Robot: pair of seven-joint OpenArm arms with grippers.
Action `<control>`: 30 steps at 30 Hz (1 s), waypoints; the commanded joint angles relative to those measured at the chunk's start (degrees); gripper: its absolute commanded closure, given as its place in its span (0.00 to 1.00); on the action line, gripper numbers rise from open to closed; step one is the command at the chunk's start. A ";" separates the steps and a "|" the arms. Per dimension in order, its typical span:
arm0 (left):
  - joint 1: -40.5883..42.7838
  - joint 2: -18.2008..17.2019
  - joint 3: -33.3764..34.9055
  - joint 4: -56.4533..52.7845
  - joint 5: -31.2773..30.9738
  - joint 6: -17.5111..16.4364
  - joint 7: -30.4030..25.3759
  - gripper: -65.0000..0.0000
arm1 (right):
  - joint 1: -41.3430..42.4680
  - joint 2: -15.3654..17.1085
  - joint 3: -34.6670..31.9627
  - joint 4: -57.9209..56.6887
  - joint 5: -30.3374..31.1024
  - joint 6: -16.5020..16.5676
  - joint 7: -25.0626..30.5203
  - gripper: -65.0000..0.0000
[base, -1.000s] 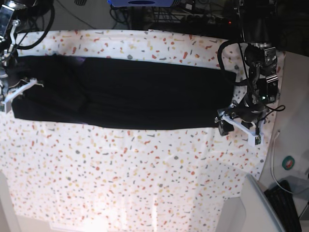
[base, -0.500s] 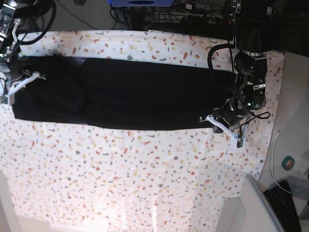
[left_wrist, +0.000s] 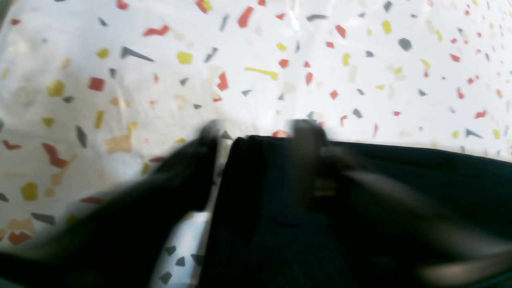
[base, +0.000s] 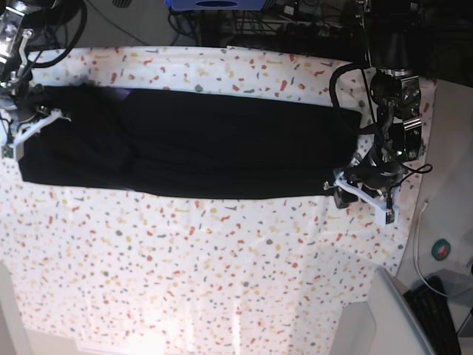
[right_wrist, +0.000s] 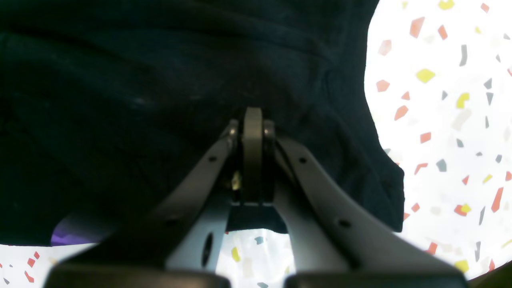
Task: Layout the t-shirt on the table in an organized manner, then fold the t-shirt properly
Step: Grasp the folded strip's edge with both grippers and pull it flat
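Note:
The black t-shirt lies as a long flat band across the far half of the speckled white table. A bit of its purple print shows at its far left and in the right wrist view. My left gripper is at the shirt's near right corner. In the blurred left wrist view it is open, its fingers on either side of the shirt's corner. My right gripper is at the shirt's left end. In the right wrist view it is shut on the black fabric.
The table's right edge runs just beyond my left arm. A green roll and cables lie off the table to the right. A pale grey object stands at the near right corner. Dark equipment and cables line the far edge.
My left gripper swung left along the shirt's near edge, then came back right to the corner. My right gripper moved slightly toward the far edge. The shirt looks unmoved.

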 commanded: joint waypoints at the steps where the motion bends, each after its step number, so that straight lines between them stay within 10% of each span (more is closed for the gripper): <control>1: -1.15 -0.33 0.05 0.04 -0.43 -0.32 -1.22 0.38 | 0.37 0.88 0.23 0.89 0.44 -0.15 0.98 1.00; 6: -2.12 -0.07 0.40 -2.16 -0.34 -0.41 -1.22 0.41 | 0.37 0.70 0.23 0.89 0.44 -0.15 0.98 1.00; 17: -2.65 0.02 3.74 -3.12 -0.34 -0.41 -1.22 0.99 | 0.28 0.70 0.23 0.89 0.44 -0.15 0.98 1.00; 30: 8.34 -3.59 3.92 8.83 -0.34 -0.41 -1.22 1.00 | 3.19 2.02 0.23 -4.83 0.44 -0.15 0.98 1.00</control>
